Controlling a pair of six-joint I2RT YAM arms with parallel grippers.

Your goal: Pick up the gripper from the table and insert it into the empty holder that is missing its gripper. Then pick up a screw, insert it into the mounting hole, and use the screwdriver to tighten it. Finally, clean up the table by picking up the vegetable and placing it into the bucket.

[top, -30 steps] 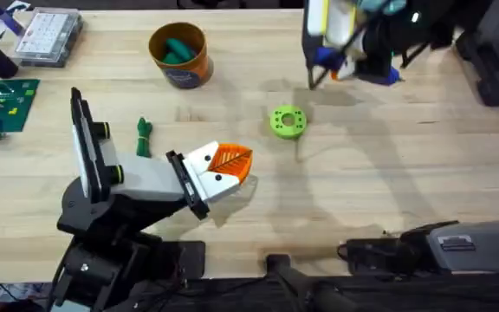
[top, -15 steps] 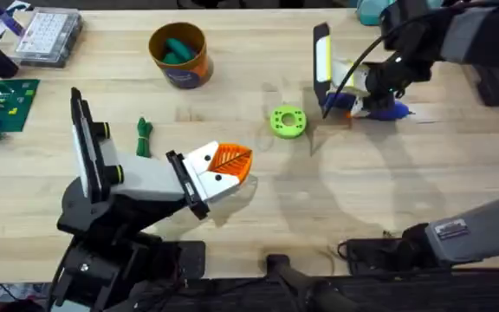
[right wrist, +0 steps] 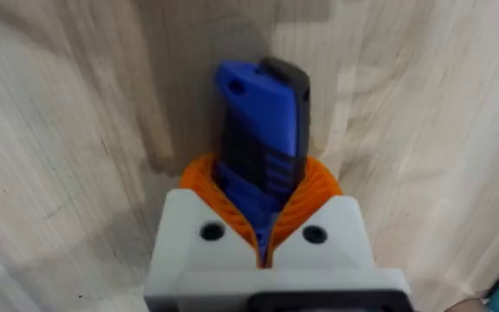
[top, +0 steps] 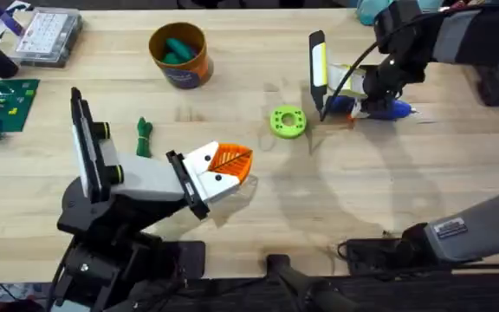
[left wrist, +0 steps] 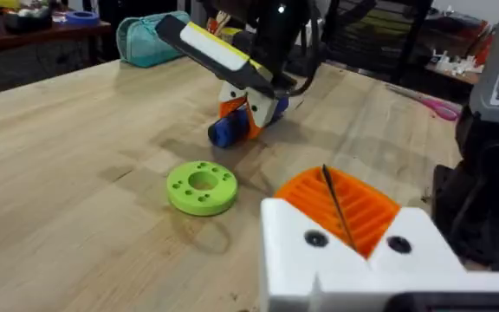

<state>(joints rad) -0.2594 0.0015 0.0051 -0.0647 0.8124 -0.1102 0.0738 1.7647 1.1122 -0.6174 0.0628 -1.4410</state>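
You've got a pale wood surface [top: 388,182] here, visible grain, satin finish rather than glossy. The screwdriver [right wrist: 262,130] handle looks like matt blue plastic with a ribbed black grip section. Your right claw [right wrist: 262,247] has smooth white plastic fingers with orange ribbed pads [right wrist: 319,186], probably rubbery. The lime-green ring [left wrist: 202,187] reads as matt plastic. The bucket [top: 180,54] has a slightly shiny orange-brown wall.

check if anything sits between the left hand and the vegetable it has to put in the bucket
Nothing visible does. In the overhead view the vegetable lies on bare table beside the left arm, apart from the left hand, with open wood between them. From it to the bucket the table is also bare; the green ring sits off to the side.
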